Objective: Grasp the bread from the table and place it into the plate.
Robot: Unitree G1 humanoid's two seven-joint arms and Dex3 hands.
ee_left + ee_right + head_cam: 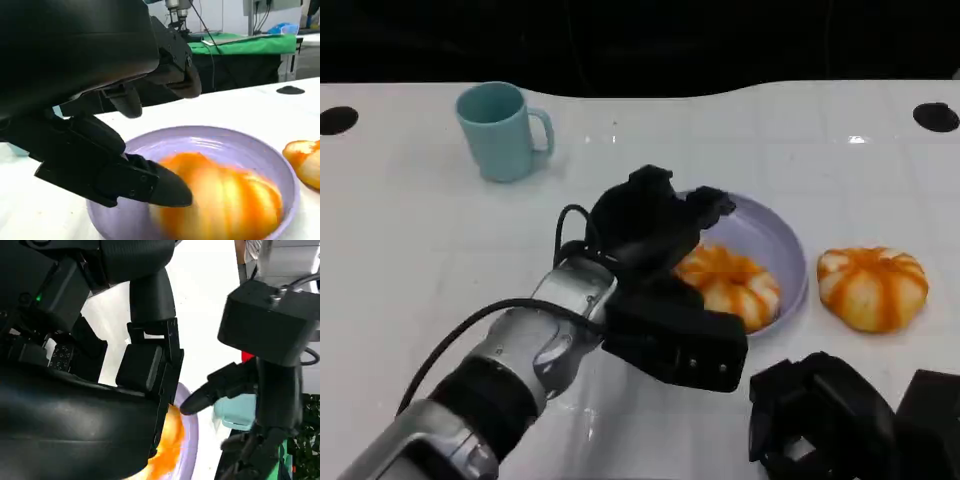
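Bread (728,284) lies inside the lavender plate (772,236); left hand (655,222) hovers above, fingers spread, holding nothing. Risk: withdrawing fingers could snag the roll or tip the rim.
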